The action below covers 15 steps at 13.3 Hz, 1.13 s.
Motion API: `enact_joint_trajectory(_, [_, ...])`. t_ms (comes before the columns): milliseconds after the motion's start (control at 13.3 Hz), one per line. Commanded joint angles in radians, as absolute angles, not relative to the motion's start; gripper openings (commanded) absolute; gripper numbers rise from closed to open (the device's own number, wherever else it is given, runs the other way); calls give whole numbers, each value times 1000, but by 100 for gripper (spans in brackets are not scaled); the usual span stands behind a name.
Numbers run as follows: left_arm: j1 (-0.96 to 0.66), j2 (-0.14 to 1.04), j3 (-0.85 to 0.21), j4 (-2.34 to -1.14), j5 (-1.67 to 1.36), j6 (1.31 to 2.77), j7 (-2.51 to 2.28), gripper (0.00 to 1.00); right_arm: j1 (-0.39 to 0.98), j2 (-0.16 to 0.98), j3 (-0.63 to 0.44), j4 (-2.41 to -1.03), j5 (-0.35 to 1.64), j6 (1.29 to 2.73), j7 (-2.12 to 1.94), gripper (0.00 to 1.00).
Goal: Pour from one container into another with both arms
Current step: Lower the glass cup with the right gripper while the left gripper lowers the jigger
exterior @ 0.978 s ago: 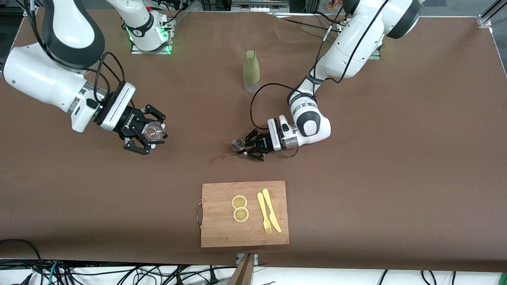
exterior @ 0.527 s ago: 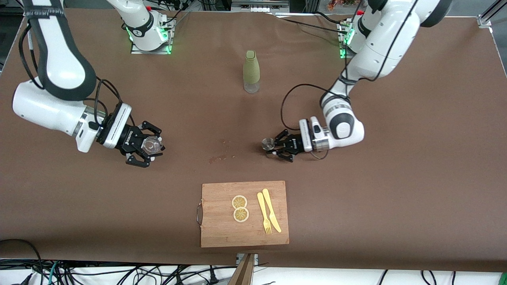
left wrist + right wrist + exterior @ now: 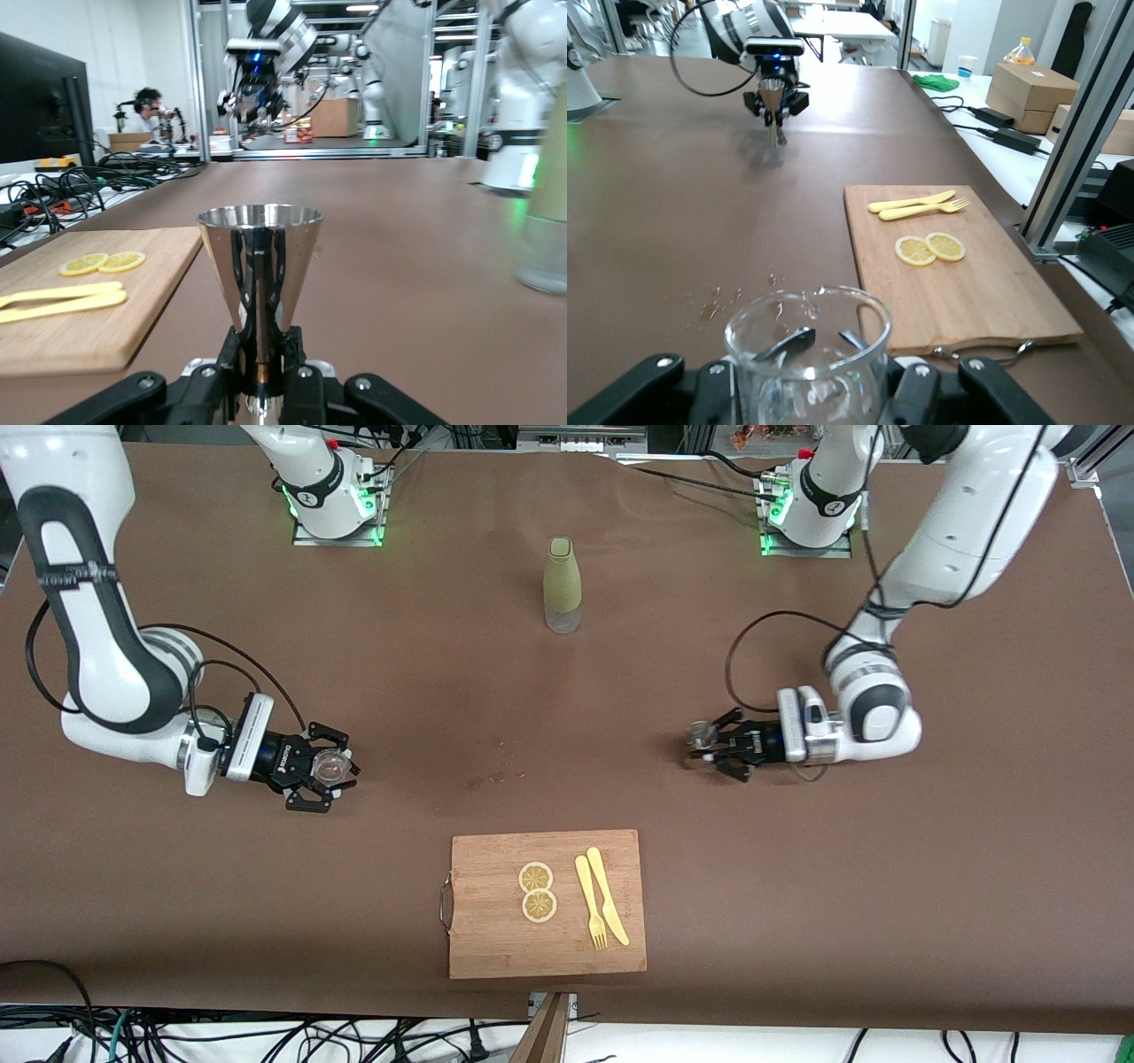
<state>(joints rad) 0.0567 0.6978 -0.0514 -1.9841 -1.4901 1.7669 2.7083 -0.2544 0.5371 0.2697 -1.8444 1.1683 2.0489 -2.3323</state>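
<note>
Presently the left gripper (image 3: 709,746) sits at centre right of the front view, low over the bare brown table (image 3: 974,824), its fingers clamped on the stem of a small steel jigger (image 3: 702,732). The left wrist view shows that jigger (image 3: 259,266) upright, cone mouth up, pinched at its narrow waist between the fingertips (image 3: 285,341).

The right gripper (image 3: 330,775) sits at centre left of the front view, well above the table, closed around a clear glass cup (image 3: 331,763). In the right wrist view the cup (image 3: 808,352) stands upright at the bottom of the frame, its wall held between the black fingers (image 3: 912,390); whether it holds liquid cannot be told. The same view shows the left gripper (image 3: 776,106) with its jigger (image 3: 775,124) at upper left, well apart from the cup.

A scatter of small wet spots (image 3: 494,775) marks the table at mid-frame in the front view, between the two grippers.

A wooden cutting board (image 3: 496,948) lies at lower centre of the front view, nearer the camera than both grippers. On it lie two lemon slices (image 3: 537,891), touching, and beside them a yellow fork (image 3: 590,903) and a yellow knife (image 3: 608,895), side by side.

A green-sleeved bottle (image 3: 562,584) stands upright at upper centre, between the two arm bases.
</note>
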Motion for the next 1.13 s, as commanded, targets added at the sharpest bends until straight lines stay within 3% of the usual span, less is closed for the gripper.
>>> enact_joint_trajectory(0, [93,658,58,-2017,-1361,1616,2724,0,-296,627,253,-1816,1192,1953,-2423,21])
enact_joint_trajectory(527, [198,742,219,-1941,-1126,1382,2822,0,-316,837,201,-1755,1255,1835,-2631,22])
enact_joint_trajectory(1054, [222,911,279,-1787,-1112,1260,2947,0,-334,983,173,-1683,1256,1753,-2671,25])
